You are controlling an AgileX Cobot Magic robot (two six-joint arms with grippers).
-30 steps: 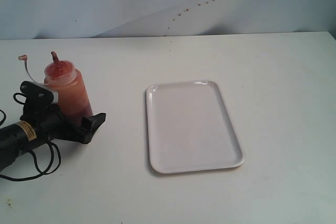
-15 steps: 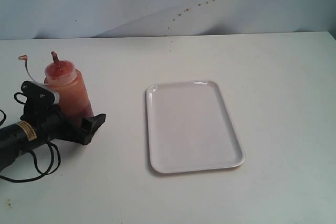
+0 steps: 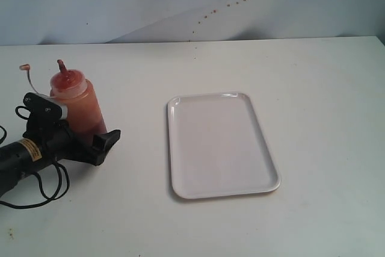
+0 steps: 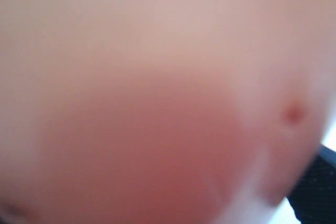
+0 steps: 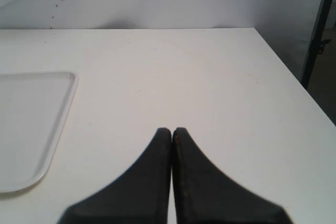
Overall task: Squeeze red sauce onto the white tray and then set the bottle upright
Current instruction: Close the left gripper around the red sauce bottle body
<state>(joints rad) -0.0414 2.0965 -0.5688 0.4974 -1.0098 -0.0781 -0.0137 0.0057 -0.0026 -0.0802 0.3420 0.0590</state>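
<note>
The bottle [image 3: 81, 105] stands upright on the table at the far left, its wall tinted by the red sauce inside. Its red nozzle [image 3: 62, 67] points up and the small cap [image 3: 24, 66] hangs out on a thin tether. My left gripper [image 3: 75, 126] is open with its fingers on either side of the bottle's lower half; the near finger [image 3: 106, 142] shows in front. In the left wrist view the bottle [image 4: 157, 103] fills the picture as a red blur. The white tray [image 3: 219, 144] lies plain white in the middle. My right gripper [image 5: 172, 130] is shut and empty, beside the tray [image 5: 31, 119].
The white table's far edge meets a pale wall [image 3: 180, 4] speckled with small red spots. The left arm's black cable [image 3: 51, 188] loops on the table near the front left. The table's side edge [image 5: 283, 66] runs close to the right gripper.
The cap on its tether has swayed slightly to the left. The bottle, the tray and the left gripper stay where they were.
</note>
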